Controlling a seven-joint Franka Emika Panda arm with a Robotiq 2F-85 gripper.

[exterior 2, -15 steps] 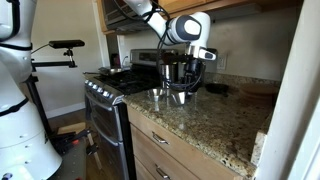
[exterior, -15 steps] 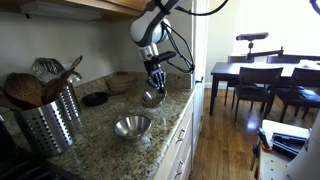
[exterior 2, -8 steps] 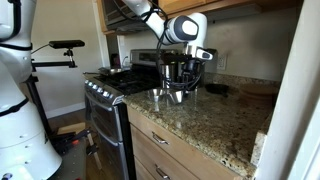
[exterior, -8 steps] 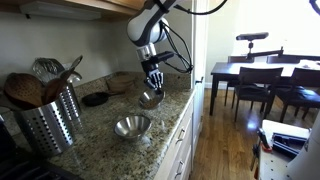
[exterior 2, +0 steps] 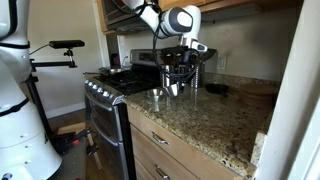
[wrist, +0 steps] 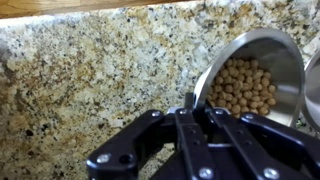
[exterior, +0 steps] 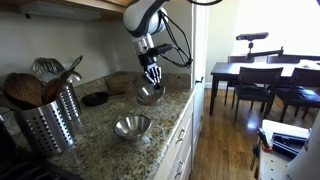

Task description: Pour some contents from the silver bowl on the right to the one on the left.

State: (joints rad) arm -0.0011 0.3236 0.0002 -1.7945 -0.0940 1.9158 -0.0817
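My gripper [exterior: 152,77] [exterior 2: 180,76] is shut on the rim of a silver bowl [exterior: 150,95] [exterior 2: 175,89] and holds it above the granite counter [exterior: 100,135]. In the wrist view the gripper [wrist: 190,103] pinches the near rim of this bowl [wrist: 290,50]. The contents [wrist: 246,86], small round tan bits, lie inside it. A second silver bowl [exterior: 131,126] [exterior 2: 156,95] stands on the counter nearer the front edge, apart from the held one. What is inside it does not show.
A perforated metal utensil holder [exterior: 50,122] with wooden spoons stands at the counter's left. A small black dish [exterior: 95,98] and a woven bowl [exterior: 122,80] sit by the wall. A stove [exterior 2: 108,100] adjoins the counter. A dining table [exterior: 262,72] stands across the room.
The gripper has risen with the silver bowl, lifting it higher off the counter and a little toward the wall. The bowl on the counter has not moved.
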